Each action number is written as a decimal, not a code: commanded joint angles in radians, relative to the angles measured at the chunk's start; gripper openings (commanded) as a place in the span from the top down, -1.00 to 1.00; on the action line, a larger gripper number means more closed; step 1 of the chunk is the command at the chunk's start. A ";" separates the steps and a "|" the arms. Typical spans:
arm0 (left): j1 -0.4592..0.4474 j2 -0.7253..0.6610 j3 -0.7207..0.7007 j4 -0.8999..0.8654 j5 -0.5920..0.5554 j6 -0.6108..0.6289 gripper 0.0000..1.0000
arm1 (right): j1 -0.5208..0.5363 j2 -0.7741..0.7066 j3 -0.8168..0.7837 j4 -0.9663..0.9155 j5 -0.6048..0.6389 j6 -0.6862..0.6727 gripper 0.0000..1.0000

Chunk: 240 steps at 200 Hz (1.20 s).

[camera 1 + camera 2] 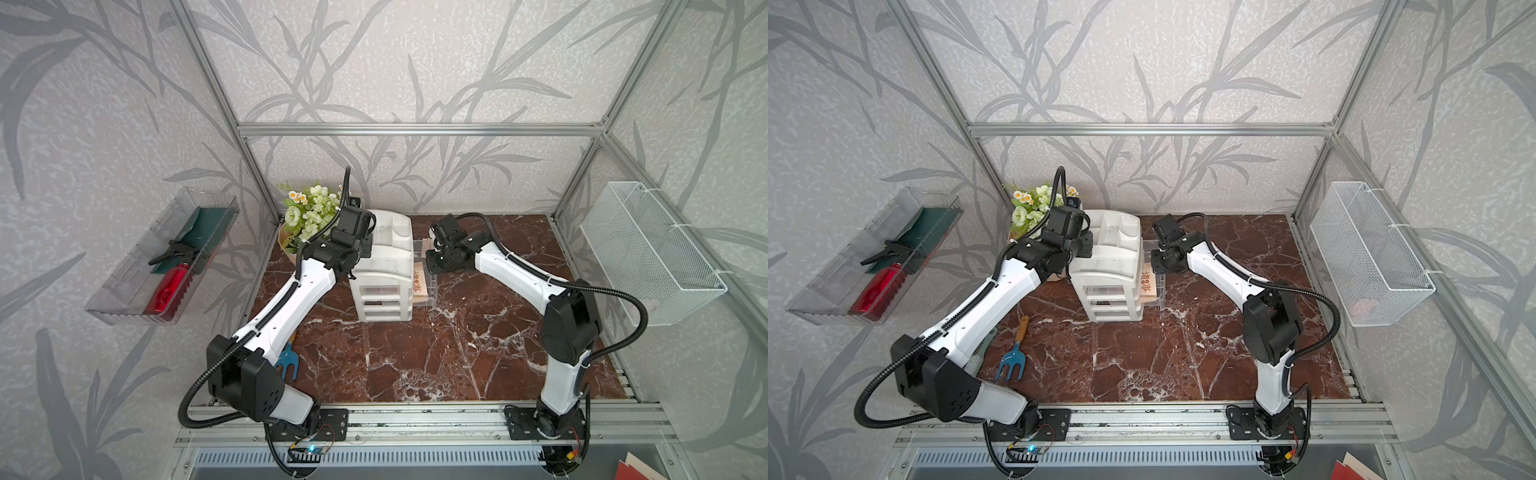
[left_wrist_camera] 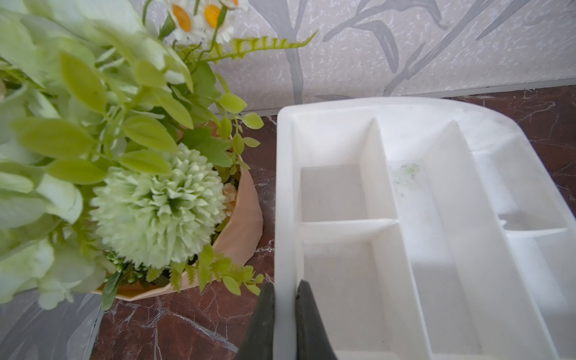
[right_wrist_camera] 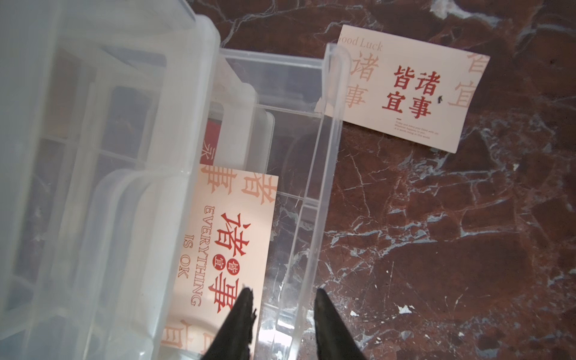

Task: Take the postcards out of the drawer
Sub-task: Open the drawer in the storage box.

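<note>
The see-through drawer [image 3: 329,131] stands pulled out from the right side of the white marbled organiser [image 1: 386,253]. A beige postcard [image 3: 230,246] with red characters lies in the drawer. A red postcard [image 3: 209,146] shows partly further inside. Another beige postcard [image 3: 414,90] lies on the marble table just outside the drawer. My right gripper [image 3: 283,296] is open and straddles the drawer's clear front wall, one fingertip [image 3: 246,304] over the edge of the beige postcard. My left gripper [image 2: 285,293] is shut on the organiser's white side wall [image 2: 285,218].
A pot of green flowers [image 1: 309,216] stands close to the left of the organiser. A blue garden fork [image 1: 1013,359] lies near the left arm. A clear ribbed tray [image 1: 124,291] hangs on the left wall, a white wire basket [image 1: 648,249] on the right wall.
</note>
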 commanded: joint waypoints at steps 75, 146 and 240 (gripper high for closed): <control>0.009 0.058 -0.074 -0.168 0.021 -0.001 1.00 | -0.012 0.059 0.054 -0.024 0.012 -0.012 0.46; 0.009 0.051 -0.089 -0.151 0.020 -0.001 1.00 | -0.022 0.045 0.053 -0.045 0.020 -0.019 0.70; 0.008 0.028 -0.108 -0.140 0.001 0.006 1.00 | -0.064 -0.018 -0.010 -0.064 0.032 -0.039 0.75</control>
